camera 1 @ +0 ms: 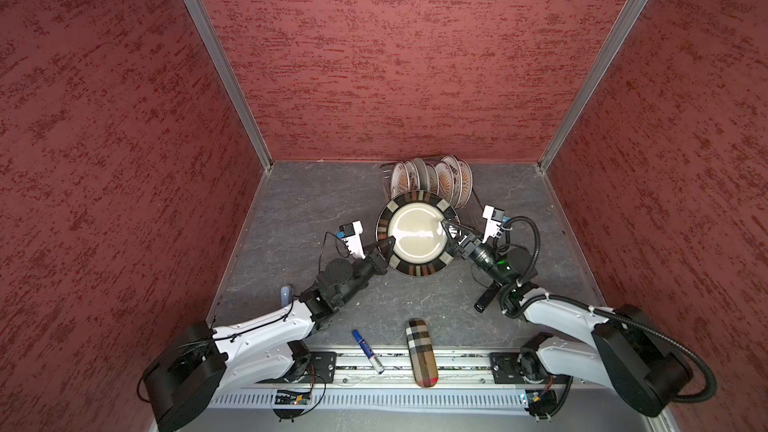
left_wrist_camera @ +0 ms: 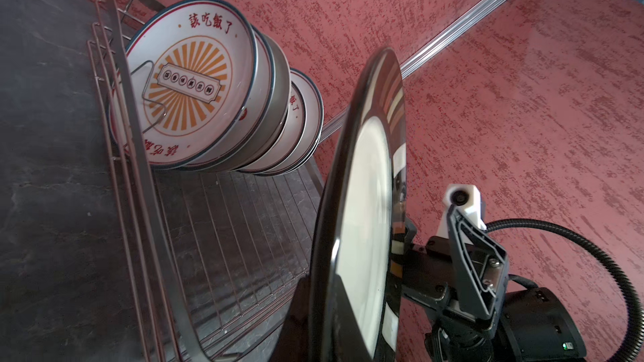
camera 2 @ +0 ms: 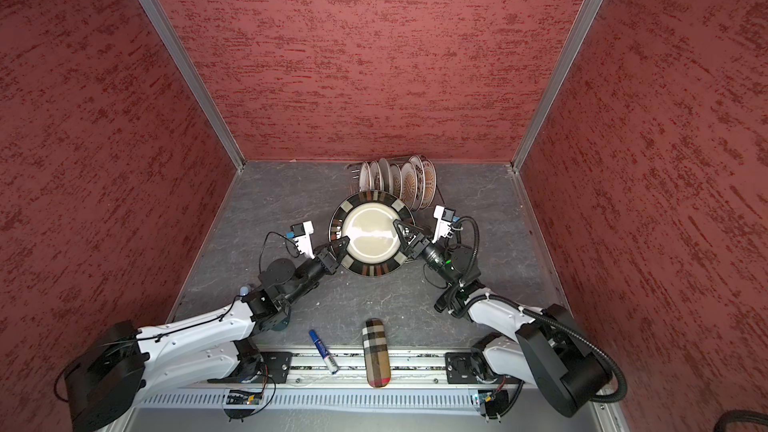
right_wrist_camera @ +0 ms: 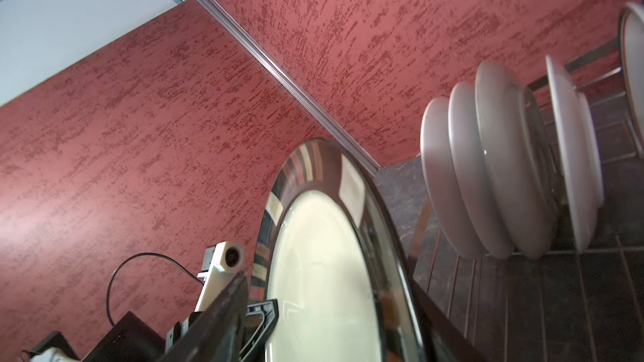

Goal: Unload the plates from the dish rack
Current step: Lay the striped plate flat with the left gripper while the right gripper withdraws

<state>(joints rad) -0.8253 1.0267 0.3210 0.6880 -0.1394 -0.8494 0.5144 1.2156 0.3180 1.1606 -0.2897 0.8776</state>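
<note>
leaning in the dish rack [left_wrist_camera: 230,231], smaller plates [left_wrist_camera: 195,78]; left fingers [camera 1: 384,248] clamped on big plate [camera 1: 415,234], right fingers [left_wrist_camera: 479,259] seemingly apart.

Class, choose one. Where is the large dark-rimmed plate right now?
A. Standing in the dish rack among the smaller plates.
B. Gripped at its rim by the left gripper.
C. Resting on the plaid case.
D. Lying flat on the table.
B: in both top views the left gripper is shut on the rim of the large plate, while only the smaller plates stand in the dish rack.
</note>
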